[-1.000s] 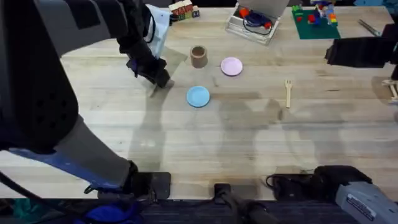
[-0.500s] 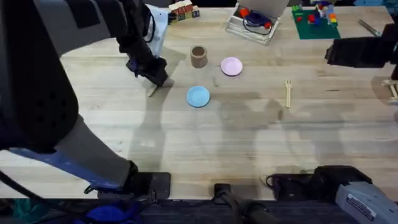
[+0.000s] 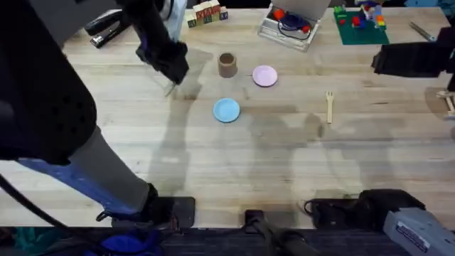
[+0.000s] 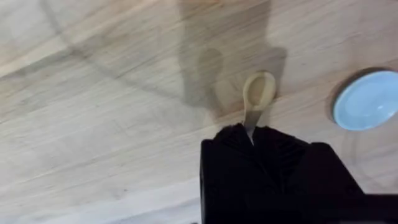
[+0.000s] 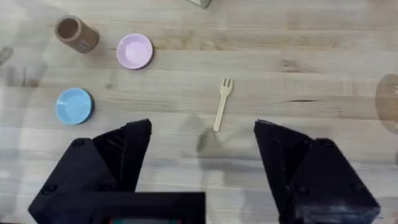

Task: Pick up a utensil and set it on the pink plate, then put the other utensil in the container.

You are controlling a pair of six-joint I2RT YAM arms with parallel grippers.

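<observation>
A pale wooden table (image 3: pixel 234 163) is carrying everything. Sitting on it near the middle are a brown cylindrical container (image 3: pixel 227 65), a pink plate (image 3: pixel 265 75) just beside it, and a light-blue plate (image 3: pixel 227 109) nearer the arms. A wooden fork (image 3: pixel 330 105) is lying well apart to the right. Along the far edge are resting a clear plastic box (image 3: pixel 288 27), a green toy-brick board (image 3: pixel 361 25), small coloured blocks (image 3: pixel 206 12) and a black stapler (image 3: pixel 104 28).

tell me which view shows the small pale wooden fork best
The right wrist view: the small pale wooden fork lies in plain sight on the bare table, prongs and handle distinct, beyond the open right gripper. The overhead view shows it small, right of the pink plate.
</observation>
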